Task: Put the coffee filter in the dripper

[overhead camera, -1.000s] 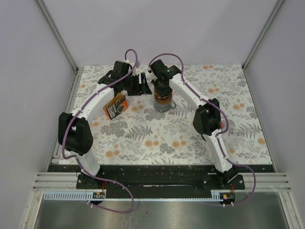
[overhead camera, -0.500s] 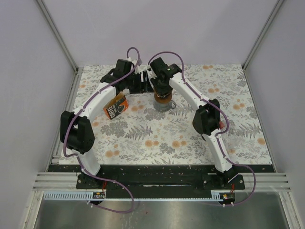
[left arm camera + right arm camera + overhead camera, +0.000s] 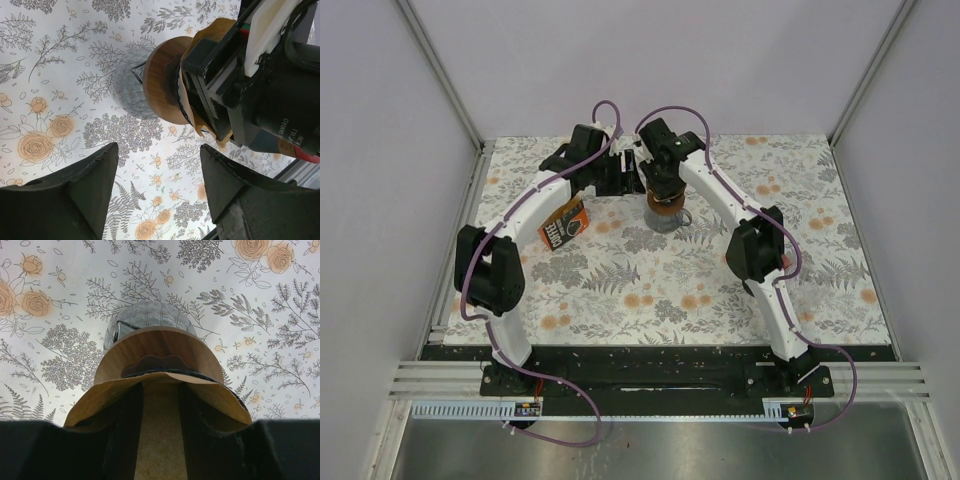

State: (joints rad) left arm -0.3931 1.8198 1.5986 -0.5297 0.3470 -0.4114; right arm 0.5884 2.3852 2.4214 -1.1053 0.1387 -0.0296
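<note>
The dripper, a wooden collar on a ribbed glass body, stands upright on the floral tabletop. The brown paper coffee filter sits in its mouth, with the rim flaring above the collar. My right gripper reaches down into the filter from above. Its two fingers stand apart against the inner paper walls, clamping nothing. In the left wrist view the filter wraps round those fingers. My left gripper hovers open and empty just left of the dripper.
An orange packet lies on the table to the left of the dripper, under the left arm. The aluminium frame rail borders the table on the left. Both forearms arch over the back middle of the table.
The left arm has swung right, bringing its gripper closer to the dripper. The right gripper's fingers have spread a little inside the filter.
</note>
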